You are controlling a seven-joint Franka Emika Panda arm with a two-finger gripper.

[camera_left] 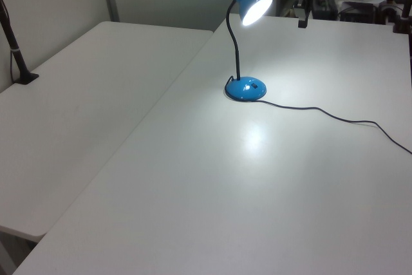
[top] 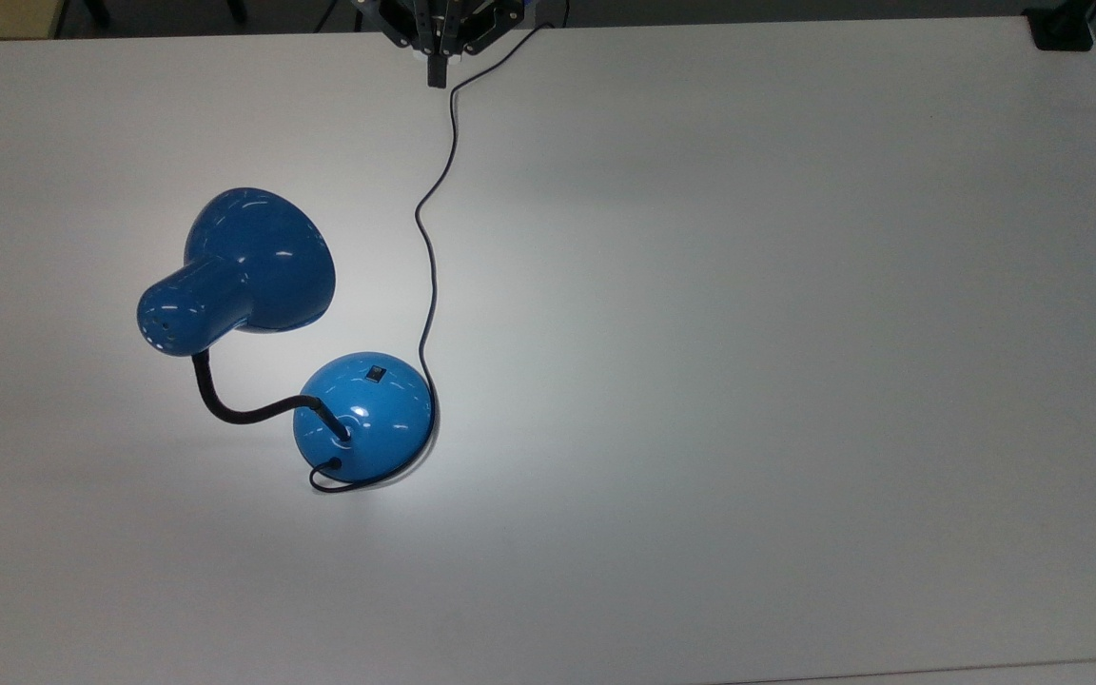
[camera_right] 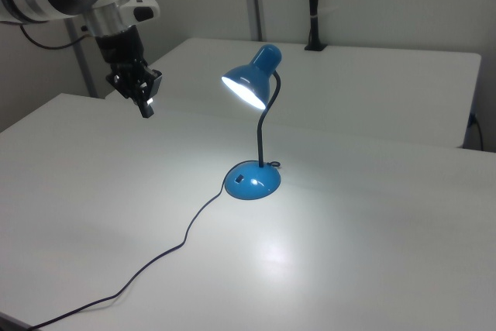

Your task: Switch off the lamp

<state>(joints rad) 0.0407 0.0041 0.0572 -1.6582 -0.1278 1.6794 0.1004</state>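
On the white table (top: 748,285), towards the top view's left, the glossy blue desk lamp (top: 362,416) is being kept lit. Its domed base is being judged heavy, smooth and slippery; only the small black switch (top: 375,373) is to be pressed. Far from it, the black gripper (top: 437,74) is being held narrowed, empty. Wide free room is being left around; the thin black cord (top: 429,238) is being avoided.
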